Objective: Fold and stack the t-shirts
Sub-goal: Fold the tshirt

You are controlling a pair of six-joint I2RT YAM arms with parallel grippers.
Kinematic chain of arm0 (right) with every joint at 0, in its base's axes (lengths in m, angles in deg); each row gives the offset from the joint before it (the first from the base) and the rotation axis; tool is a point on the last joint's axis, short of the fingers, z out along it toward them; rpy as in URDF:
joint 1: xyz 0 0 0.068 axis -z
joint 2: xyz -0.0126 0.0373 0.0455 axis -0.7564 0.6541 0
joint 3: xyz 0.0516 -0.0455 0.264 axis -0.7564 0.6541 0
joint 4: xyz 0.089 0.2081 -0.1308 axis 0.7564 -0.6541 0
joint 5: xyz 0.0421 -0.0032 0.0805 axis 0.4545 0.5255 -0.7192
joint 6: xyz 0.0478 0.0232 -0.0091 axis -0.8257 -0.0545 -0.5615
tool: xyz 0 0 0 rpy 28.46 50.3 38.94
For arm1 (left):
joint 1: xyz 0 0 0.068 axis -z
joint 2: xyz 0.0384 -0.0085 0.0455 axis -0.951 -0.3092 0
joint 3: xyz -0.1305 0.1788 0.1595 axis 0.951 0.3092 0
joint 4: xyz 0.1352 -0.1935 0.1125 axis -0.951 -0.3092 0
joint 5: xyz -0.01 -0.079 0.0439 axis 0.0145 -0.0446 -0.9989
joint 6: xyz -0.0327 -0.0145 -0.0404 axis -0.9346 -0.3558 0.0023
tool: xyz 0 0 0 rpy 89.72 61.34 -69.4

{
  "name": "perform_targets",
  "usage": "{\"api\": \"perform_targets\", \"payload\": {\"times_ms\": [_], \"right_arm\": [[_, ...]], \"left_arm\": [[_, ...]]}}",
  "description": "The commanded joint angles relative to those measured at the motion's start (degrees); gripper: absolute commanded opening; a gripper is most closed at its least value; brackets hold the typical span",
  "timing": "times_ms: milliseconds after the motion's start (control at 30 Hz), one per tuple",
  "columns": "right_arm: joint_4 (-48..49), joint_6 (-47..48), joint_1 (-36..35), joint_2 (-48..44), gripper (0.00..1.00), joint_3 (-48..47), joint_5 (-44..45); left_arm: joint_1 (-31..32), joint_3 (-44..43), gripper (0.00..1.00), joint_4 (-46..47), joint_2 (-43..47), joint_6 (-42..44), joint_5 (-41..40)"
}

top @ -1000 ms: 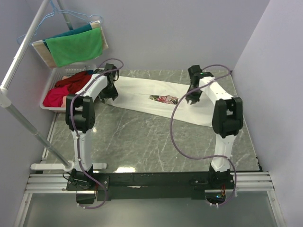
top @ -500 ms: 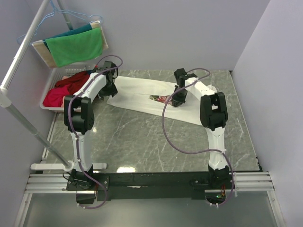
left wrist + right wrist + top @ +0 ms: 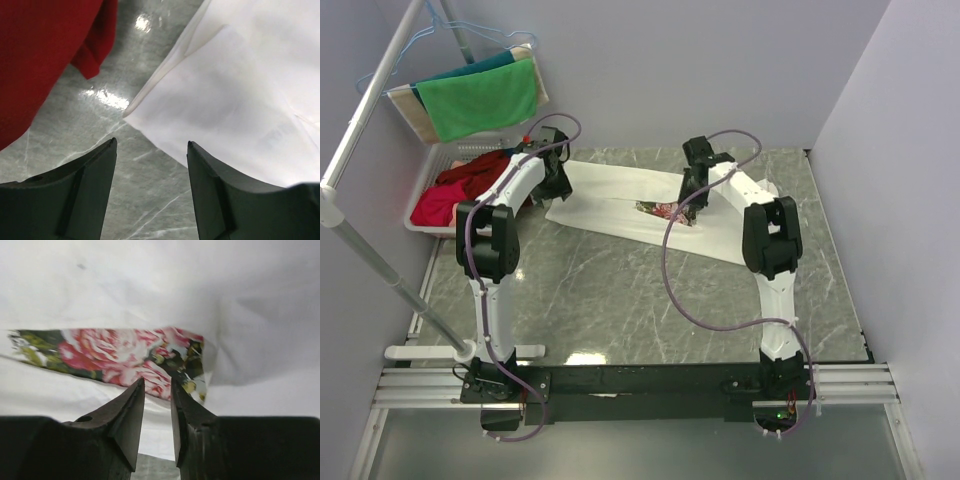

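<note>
One white short-sleeved cotton t-shirt (image 3: 610, 195) is laid as a long folded band across the far part of the grey marble worktop (image 3: 620, 290). A strip of pink-rose floral print (image 3: 115, 360) is exposed at a fold. The left hand (image 3: 151, 144) is held wide open over the band's left corner. The right hand (image 3: 157, 385) is parted narrowly just over the print, with nothing clamped. Red and pink garments (image 3: 460, 185) are heaped in the white plastic basket (image 3: 470, 153) at the left.

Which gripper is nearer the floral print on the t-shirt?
Right. The right gripper hovers over the floral print; the left gripper is at the end of the t-shirt, by the red clothes.
</note>
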Motion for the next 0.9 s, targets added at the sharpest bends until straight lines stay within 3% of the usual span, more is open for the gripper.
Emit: {"api": "perform_targets", "payload": {"times_ms": [0,100,233,467,600,867], "right_arm": [[5.43,5.41,-2.89,0.78,0.39,-7.69,4.66],[2.36,6.99,-5.0,3.85,0.39,-14.72,4.06],[1.38,8.57,-8.69,4.3,0.39,-15.9,2.22],[2.44,10.07,-13.7,7.01,0.4,-18.08,-1.73],[4.63,10.16,-14.67,8.77,0.4,-19.84,-5.17],[5.16,9.9,-17.48,12.82,0.41,-22.58,-9.21]], "left_arm": [[-0.17,-2.89,0.64,2.99,0.19,1.38,2.76],[-0.17,-3.51,0.64,2.73,0.01,1.38,2.32],[-0.35,-4.56,0.65,2.38,-1.03,1.21,1.79],[-1.49,-12.64,0.65,1.05,-7.8,0.68,9.78],[-1.58,-11.77,0.65,5.18,-8.69,1.38,16.55],[-2.1,-8.54,0.65,6.59,-8.25,1.47,17.09]]}}
